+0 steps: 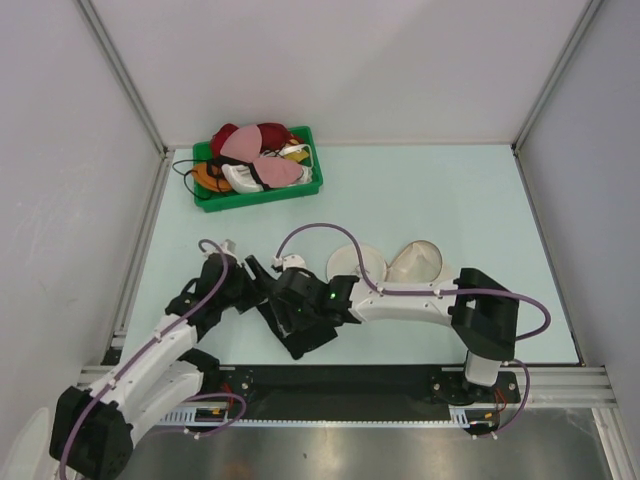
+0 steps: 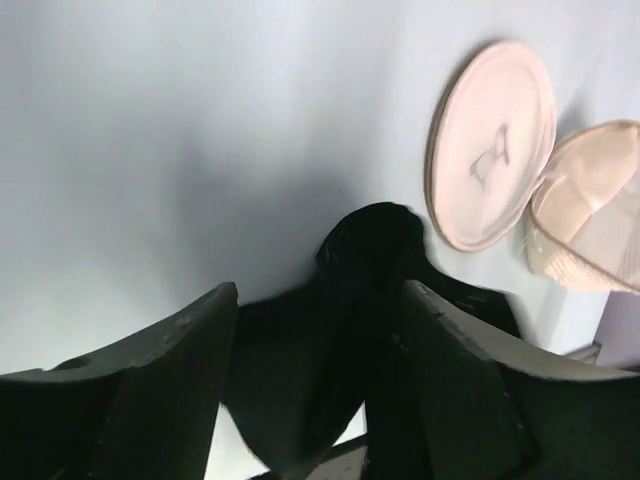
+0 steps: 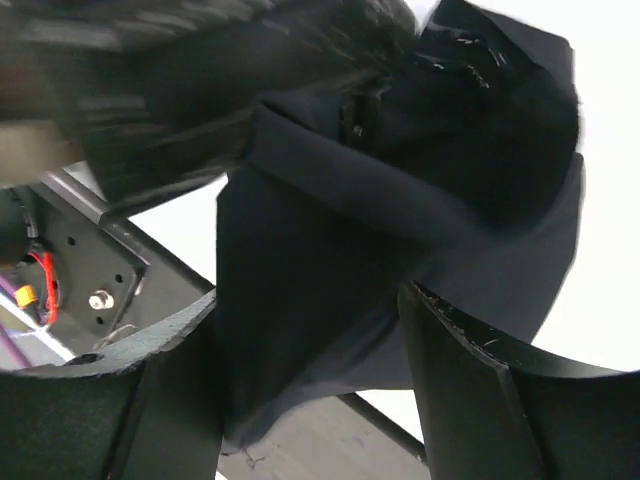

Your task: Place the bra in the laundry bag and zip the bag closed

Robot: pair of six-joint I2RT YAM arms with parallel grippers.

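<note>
1. Bin of green plastic [image 1: 260, 198] sits near the far left corner of the pale mint surface [image 1: 450, 200], heaped with red, pink, white and orange bras.
2. Left end effector [image 2: 318, 290] reaches in from the near left corner. Its two dark fingers [image 2: 150, 380] are spread wide, with black fabric lying between them; neither finger is seen pressing on it.
3. Black fabric bra with padded cups [image 3: 330, 250] lies crumpled close to the near edge of the surface, left of the middle, between the two end effectors. It is entirely outside the bag and well apart from the bin.
4. Right end effector [image 3: 308, 295] stretches across from the near right corner and hangs over the bra. Its fingers [image 3: 480, 390] are also spread apart and straddle the folded cloth without pinching it.
5. Round cream-white mesh laundry bag [image 2: 590, 200] rests just right of the bra, around the middle of the surface. It is unzipped: its dome is tipped on one side, and its disc-like lid [image 2: 490, 130] lies beside it on the left, touching it.
</note>
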